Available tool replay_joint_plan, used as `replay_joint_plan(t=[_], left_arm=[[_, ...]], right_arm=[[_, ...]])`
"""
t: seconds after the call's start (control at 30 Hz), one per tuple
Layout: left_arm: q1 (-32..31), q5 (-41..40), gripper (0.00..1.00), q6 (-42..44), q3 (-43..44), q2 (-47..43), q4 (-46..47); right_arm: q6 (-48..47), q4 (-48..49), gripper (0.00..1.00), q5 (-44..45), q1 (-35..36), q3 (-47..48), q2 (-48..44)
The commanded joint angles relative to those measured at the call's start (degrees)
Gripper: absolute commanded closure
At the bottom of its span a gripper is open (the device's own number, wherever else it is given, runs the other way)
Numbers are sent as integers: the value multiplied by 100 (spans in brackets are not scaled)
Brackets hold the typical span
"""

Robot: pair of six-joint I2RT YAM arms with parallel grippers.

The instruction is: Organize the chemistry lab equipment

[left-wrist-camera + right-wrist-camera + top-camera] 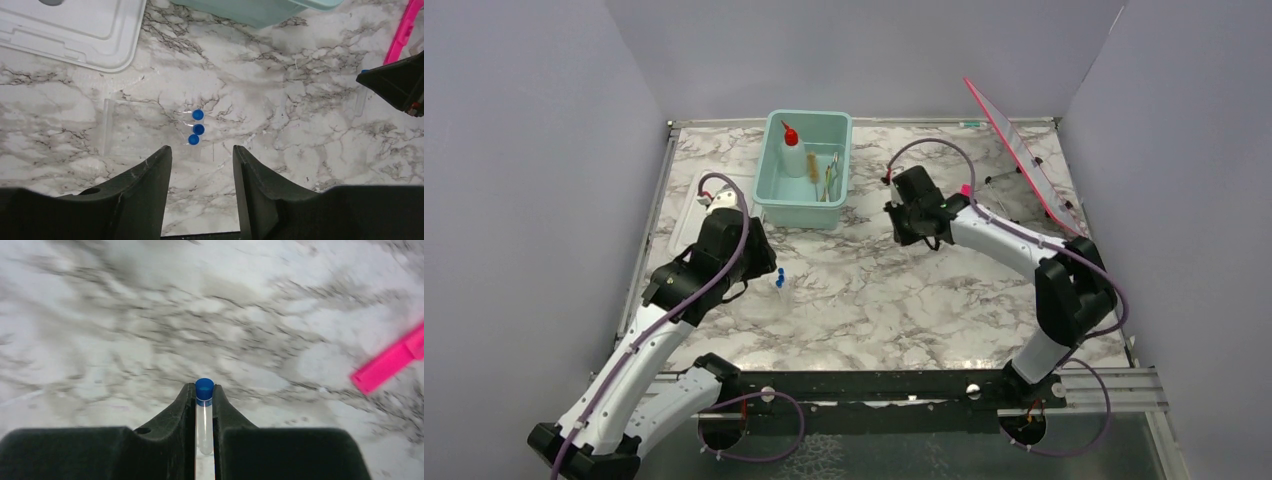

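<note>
Top external view shows, at the far left, the left arm (674,300) reaching over the white marbled surface (904,300), with a flat white plastic lid (686,195) lying beside it. In the left wrist view the left end effector (200,155) is spread wide and holds nothing. Three tiny blue-capped clear vials (198,129) stand upright in a clear rack just ahead of its fingertips, very close to each other. More to the right stands the teal rectangular plastic tub (799,212). The small translucent squeeze bottle with red nozzle (792,150) is already upright inside it, beside some thin items that I cannot identify. To the right of the tub, the right wrist view shows the right end effector (204,388) pinching one more blue-capped vial (204,422), whose cap sticks out just past the fingertips. A flat pink strip (390,362) lies near. I think the risk is in the vials: they are smooth and round, so the held one may slip from a light pinch. Closing on one of the three could also push its neighbours. If both arms go to the tub together, they could collide above it.
</note>
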Motion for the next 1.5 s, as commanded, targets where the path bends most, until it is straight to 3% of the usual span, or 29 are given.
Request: replay_joint_plan(t=[0.0,0.33,0.87,1.3,1.47], left_arm=[[-14,426,51,-224,-154,234,-191],[-12,928,67,-5,-782,814,35],[-5,58,70,57,-960,1073,515],[-5,216,72,48,-1180,1198,613],[-5,631,72,-99,-1198,1150,541]], right_arm=[[746,1243,92,-48,775,-276,-587],[751,3133,92,74,1977,-917,-1312],[643,3382,91,-287,2093,-1125,-1518],[661,3370,91,-289,2112,-1327,-1715],[661,3370,91,-284,2112,-1367,-1749]])
